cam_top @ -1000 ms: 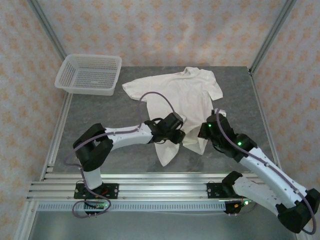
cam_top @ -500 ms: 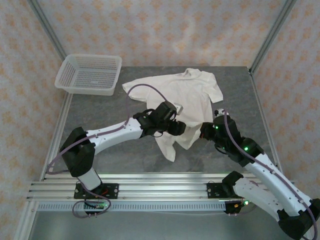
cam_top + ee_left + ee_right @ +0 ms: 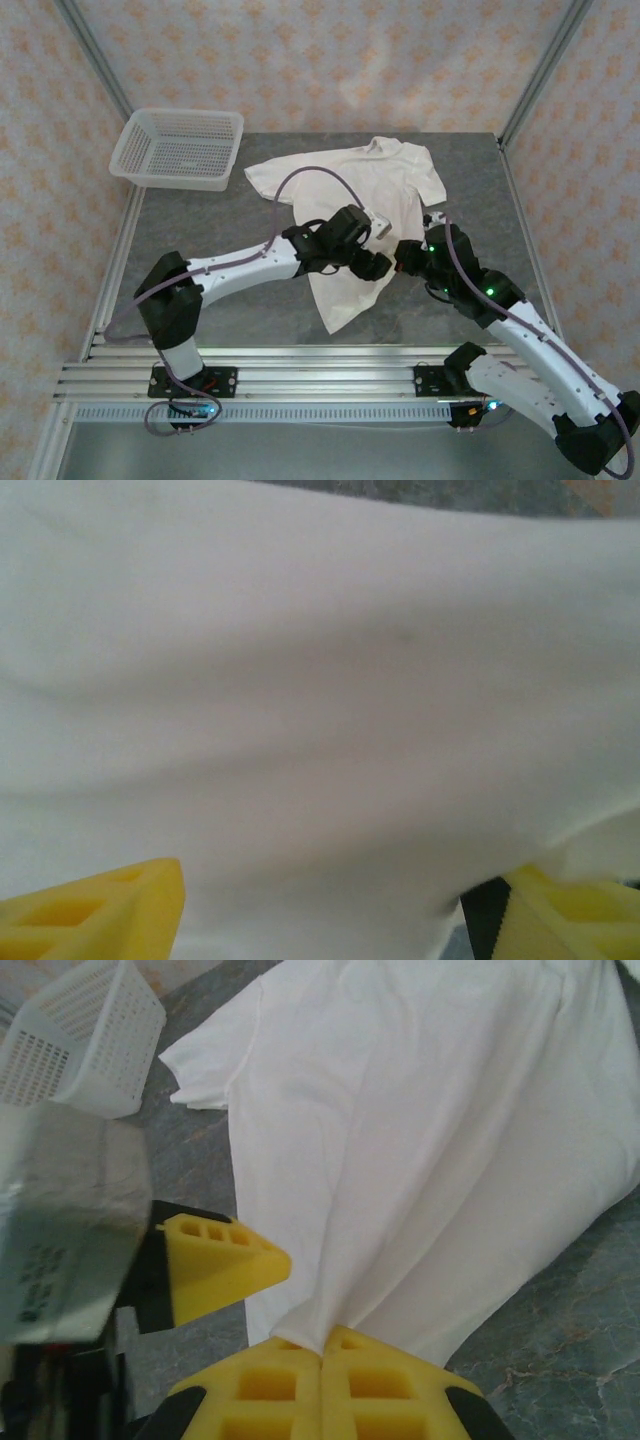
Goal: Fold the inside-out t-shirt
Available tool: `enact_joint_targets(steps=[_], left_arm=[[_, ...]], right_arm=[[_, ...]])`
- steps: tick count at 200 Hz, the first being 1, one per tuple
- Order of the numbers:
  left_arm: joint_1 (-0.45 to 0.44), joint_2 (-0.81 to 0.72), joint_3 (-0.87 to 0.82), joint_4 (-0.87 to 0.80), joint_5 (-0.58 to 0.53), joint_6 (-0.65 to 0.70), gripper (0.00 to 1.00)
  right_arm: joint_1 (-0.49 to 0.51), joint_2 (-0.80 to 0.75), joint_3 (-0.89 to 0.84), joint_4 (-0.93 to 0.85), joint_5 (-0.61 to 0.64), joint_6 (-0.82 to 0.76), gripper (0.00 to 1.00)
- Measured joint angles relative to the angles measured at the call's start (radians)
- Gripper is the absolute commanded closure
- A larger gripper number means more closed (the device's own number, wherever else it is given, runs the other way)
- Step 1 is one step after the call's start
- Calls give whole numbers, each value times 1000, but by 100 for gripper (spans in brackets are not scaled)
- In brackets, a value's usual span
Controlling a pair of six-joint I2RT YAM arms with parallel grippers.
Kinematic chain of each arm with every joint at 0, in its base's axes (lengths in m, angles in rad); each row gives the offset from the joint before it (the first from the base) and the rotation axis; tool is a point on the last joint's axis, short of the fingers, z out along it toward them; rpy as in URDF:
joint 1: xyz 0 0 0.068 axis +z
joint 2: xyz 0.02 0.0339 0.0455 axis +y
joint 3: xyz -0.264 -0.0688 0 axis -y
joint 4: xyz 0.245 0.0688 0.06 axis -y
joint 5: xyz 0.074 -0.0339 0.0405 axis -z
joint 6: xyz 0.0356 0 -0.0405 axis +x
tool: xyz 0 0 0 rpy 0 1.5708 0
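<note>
Grey marbled worktop point(image 3: 219, 342) inside patterned walls, with a white mesh basket point(image 3: 180, 148) at the far left corner. Cream inside-out t-shirt point(image 3: 365, 180) lies on the worktop from centre to far right. Its collar is at the far edge and its sleeves are out to each side. The lower part narrows to a wrinkled tail pointing near-left. Left hand point(image 3: 375, 262) is raised over the shirt's near middle, yellow fingers point(image 3: 110, 910) spread wide over the cloth. Right hand point(image 3: 322, 1348) is just right of it, fingers pressed together, pinching a fold at the shirt's near right edge.
</note>
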Motion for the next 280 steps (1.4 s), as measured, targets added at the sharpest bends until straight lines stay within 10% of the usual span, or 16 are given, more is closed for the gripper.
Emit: enact_joint_targets(steps=[111, 219, 280], left_arm=[[63, 17, -80, -27, -241, -130, 53], [47, 114, -101, 121, 192, -95, 28], [44, 90, -138, 112, 63, -71, 42]], right_arm=[[0, 2, 3, -45, 65, 1, 100], [0, 2, 3, -47, 66, 4, 100], [0, -1, 3, -51, 73, 8, 100]])
